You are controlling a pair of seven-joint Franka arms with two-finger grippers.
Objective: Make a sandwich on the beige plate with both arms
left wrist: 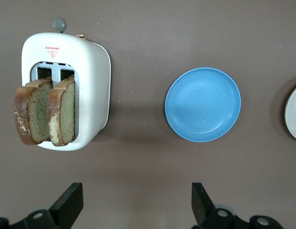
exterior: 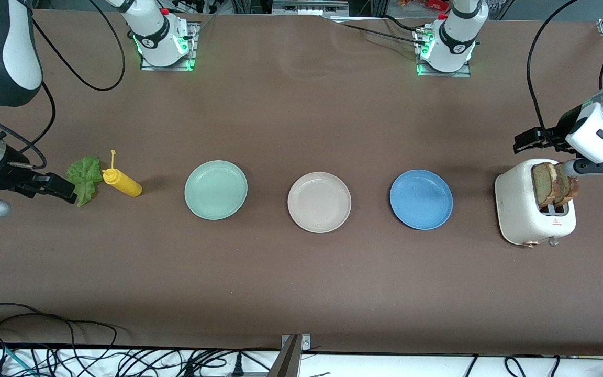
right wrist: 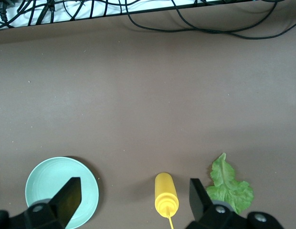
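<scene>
Below your left gripper (left wrist: 133, 205): glossy white toaster (left wrist: 88, 83), two brown-crusted tan bread slices (left wrist: 45, 117), round blue plate (left wrist: 203, 104). Below your right gripper (right wrist: 131, 205): yellow squeeze bottle (right wrist: 166, 193), ruffled green lettuce leaf (right wrist: 229, 183), mint-green plate (right wrist: 59, 179).

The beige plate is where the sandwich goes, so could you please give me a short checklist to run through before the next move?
1. Beige plate bare, between mint-green plate and blue plate: ok.
2. Bread slices standing up out of the toaster: ok.
3. Lettuce leaf lying flat beside the mustard bottle: ok.
4. Left hand open, holding nothing: ok.
5. Right hand open, holding nothing: ok.
6. Bread loose in the slots: cannot tell.
</scene>
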